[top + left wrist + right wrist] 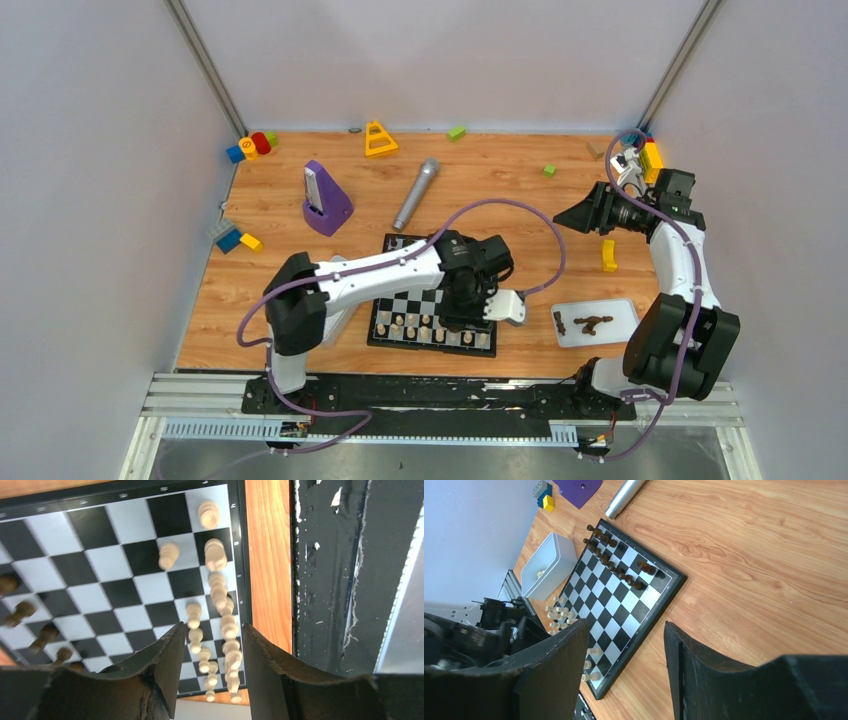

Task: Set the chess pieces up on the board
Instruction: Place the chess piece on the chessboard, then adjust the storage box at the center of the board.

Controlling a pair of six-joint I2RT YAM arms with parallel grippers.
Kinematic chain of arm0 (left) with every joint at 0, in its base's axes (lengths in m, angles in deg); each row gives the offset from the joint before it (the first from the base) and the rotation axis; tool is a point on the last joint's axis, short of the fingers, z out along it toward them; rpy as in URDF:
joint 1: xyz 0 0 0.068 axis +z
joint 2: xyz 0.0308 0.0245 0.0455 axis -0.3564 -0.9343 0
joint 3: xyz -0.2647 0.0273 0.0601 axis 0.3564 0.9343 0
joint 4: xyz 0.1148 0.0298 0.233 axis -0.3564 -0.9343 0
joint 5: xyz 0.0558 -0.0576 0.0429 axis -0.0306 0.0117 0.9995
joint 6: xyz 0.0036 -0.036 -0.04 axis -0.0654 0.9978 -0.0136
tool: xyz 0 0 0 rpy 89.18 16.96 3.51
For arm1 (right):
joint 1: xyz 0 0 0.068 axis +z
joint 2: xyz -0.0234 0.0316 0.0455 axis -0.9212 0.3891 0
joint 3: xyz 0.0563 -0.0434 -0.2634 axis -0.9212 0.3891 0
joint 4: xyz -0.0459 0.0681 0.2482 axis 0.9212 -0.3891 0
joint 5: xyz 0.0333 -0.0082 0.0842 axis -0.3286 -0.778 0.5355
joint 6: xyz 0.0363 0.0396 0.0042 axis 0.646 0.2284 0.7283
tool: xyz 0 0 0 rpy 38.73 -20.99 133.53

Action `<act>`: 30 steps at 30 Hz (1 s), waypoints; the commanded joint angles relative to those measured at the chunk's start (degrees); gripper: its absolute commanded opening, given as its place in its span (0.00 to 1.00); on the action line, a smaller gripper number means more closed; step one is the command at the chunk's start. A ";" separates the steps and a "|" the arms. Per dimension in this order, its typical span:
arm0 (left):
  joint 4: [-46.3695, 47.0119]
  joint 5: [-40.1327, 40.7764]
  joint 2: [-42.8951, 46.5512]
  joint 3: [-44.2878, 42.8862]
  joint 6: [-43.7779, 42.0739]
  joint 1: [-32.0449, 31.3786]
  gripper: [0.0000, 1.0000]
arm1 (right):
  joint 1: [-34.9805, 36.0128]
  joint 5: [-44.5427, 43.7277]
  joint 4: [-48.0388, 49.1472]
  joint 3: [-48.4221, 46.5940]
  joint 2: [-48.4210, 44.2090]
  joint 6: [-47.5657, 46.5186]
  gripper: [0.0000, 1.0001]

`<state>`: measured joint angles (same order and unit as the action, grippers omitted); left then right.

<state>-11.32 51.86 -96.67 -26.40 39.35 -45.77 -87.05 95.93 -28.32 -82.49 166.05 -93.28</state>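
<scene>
The left gripper (212, 632) hung spread and empty over the near right part of the chessboard (115, 580) — light pieces (216, 555) stood along its near edge, dark pieces (616, 570) along its far side. The right gripper (624, 630), also spread, hovered far right, well apart.

Robot lab cell: white panel walls (440, 60), alu rail (200, 405).

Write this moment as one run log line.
left end effector: open, over light pieces | right end effector: open, empty, away from chessboard
</scene>
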 commanded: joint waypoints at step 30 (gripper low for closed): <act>11.30 12.84 29.15 36.42 0.89 58.83 0.85 | -0.14 2.08 -0.23 -2.54 0.73 -2.63 0.58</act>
<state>-3.43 64.30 -66.31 9.23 41.82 12.74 -87.05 96.48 -28.95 -82.54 166.80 -94.00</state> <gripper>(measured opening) 0.859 0.578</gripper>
